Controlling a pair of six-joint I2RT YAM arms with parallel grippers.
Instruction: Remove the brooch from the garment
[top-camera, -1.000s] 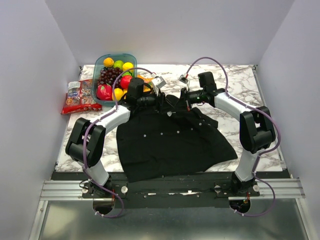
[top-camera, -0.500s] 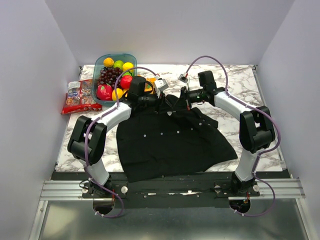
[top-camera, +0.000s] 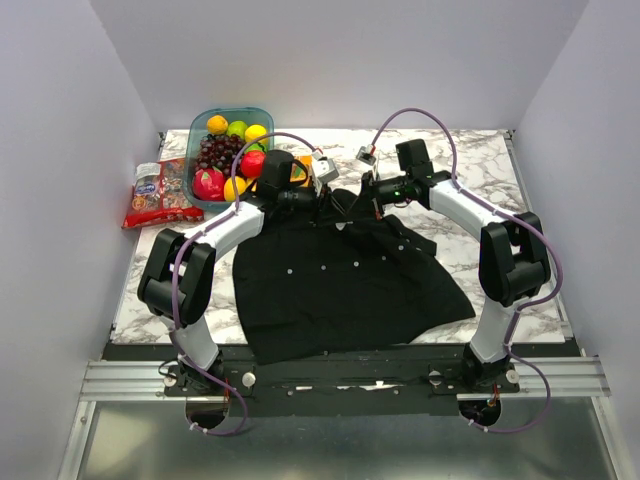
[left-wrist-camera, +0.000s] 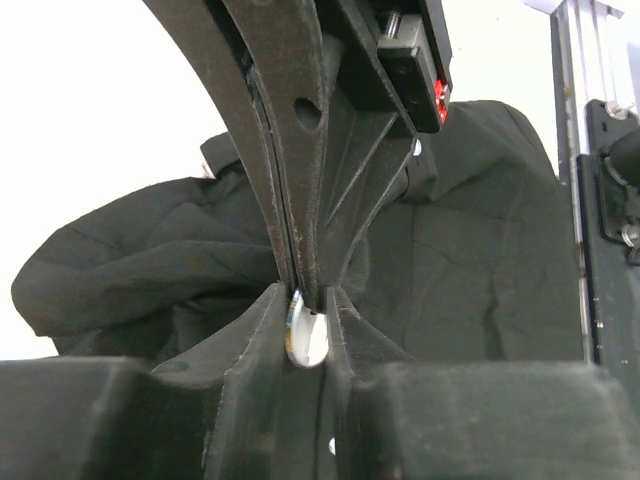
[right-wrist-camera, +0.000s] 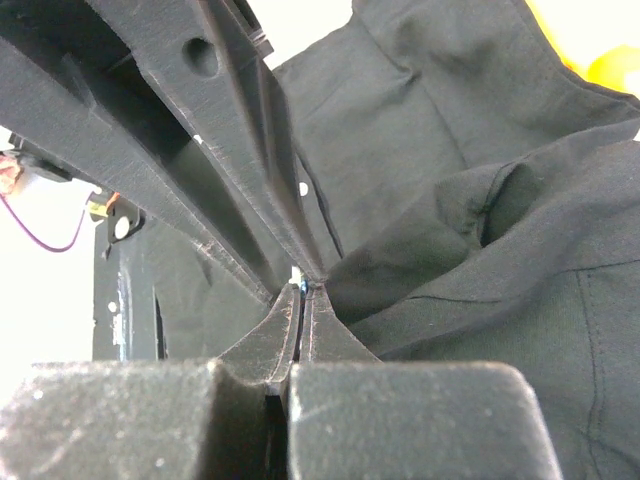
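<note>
Big black shirt of soft cloth, spread over white marble tabletop, far end by the collar bunched up between both arms. Small round silver-grey brooch up at that bunched end, not down on the flat part. Seen nearly edge-on in left wrist view, right between the two tips of left gripper, w/ a tip on each side: still part open & closing on brooch, not clamped yet. Right gripper squeezed tight together, nothing wide inside, tip to tip w/ the left one, right by brooch. Can't tell if any thin bit of cloth nipped in there; fold of shirt just beside those tips.

Handling, best guess: small, hard, stiff & light. Smooth shiny metal, so prob. slippery. Thin too, so easy to pop out sideways if squeezed near the rim. Best hold = flat sides, across the middle, much as lined up now. Not likely to bend or break. Back side hidden, so no idea how fastened; might snag.

Shirt the other way round: soft, floppy, prob. a bit stretchy. Will likely lift & follow brooch instead of letting go, unless held down close by. So grab cloth right next to brooch, not far off. Pull slow & straight; no hard tugs, b/c of risk of ripped cloth.
</note>
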